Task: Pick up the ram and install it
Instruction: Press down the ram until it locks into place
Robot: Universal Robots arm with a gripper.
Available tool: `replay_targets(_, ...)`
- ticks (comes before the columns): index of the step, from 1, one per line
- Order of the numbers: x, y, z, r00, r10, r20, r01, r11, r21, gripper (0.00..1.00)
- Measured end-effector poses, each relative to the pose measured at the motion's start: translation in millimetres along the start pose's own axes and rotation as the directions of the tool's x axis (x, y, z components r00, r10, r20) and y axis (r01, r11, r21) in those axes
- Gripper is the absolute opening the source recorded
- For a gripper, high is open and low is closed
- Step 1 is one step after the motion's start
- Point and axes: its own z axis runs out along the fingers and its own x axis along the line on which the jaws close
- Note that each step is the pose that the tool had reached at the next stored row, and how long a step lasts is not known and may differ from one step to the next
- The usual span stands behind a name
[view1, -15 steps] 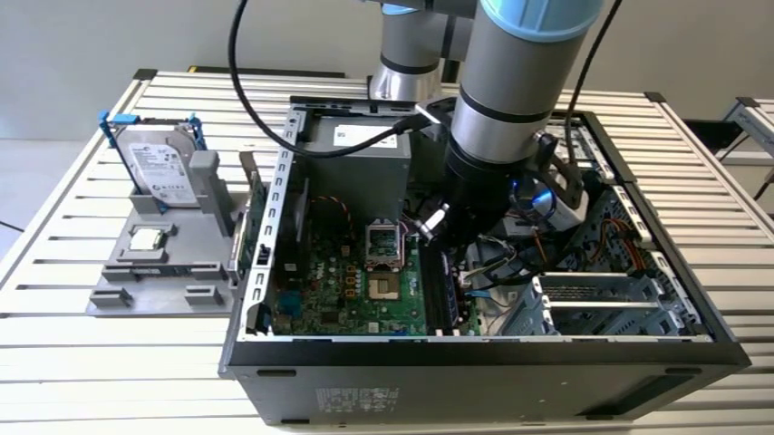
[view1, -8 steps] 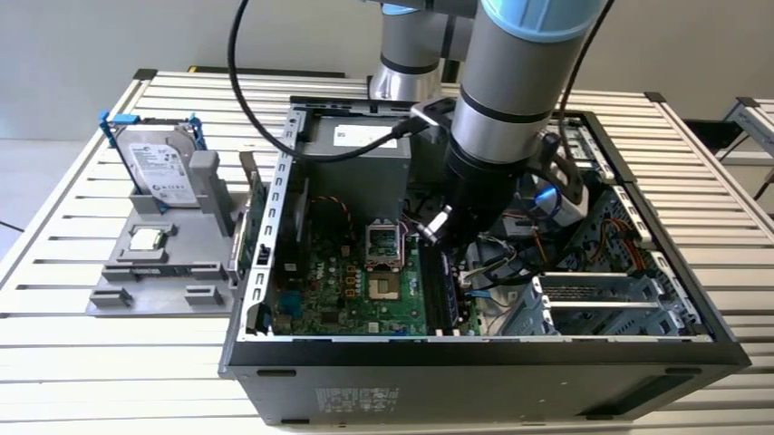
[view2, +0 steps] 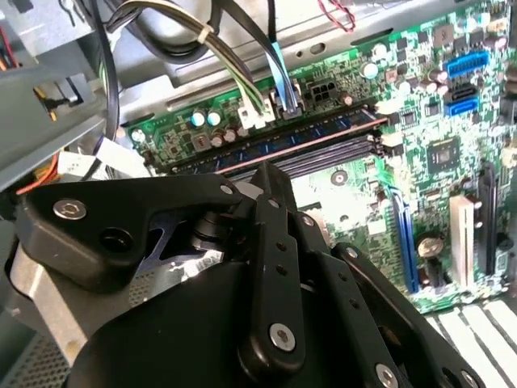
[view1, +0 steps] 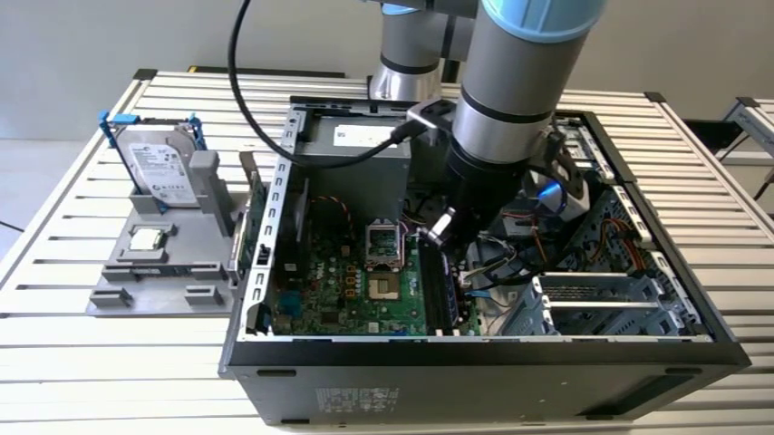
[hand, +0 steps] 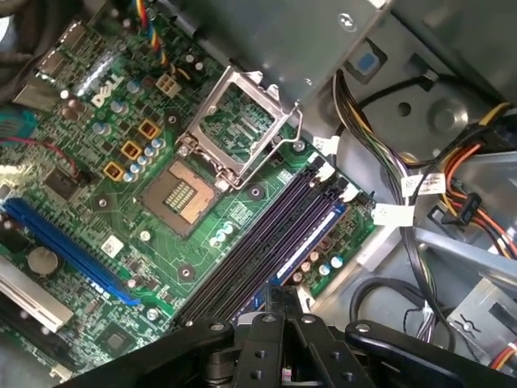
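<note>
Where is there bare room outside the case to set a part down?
Bare table slats lie this side of the grey fixture, at the exterior view's left of the case. Inside the case it is crowded: cables bunch beside the gripper over the motherboard.

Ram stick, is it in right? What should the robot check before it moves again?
1. Ram standing in a memory slot: ok, in the second wrist view.
2. Ram pressed fully down: cannot tell.
3. Gripper inside the computer case, over the memory slots: ok.
4. Cables off the slots: ok, they run beside the motherboard.
5. Gripper's hold on the ram: cannot tell.
</note>
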Motion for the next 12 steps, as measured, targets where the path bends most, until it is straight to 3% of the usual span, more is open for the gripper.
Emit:
replay_targets(6,-0.4,-0.3,0.0,0.9972,-0.075,0.0010,0.075,0.9972,-0.0012,0.00)
replay_targets(12,-0.4,-0.3,0.0,0.9870,-0.161,0.0023,0.161,0.9870,-0.0024,0.00)
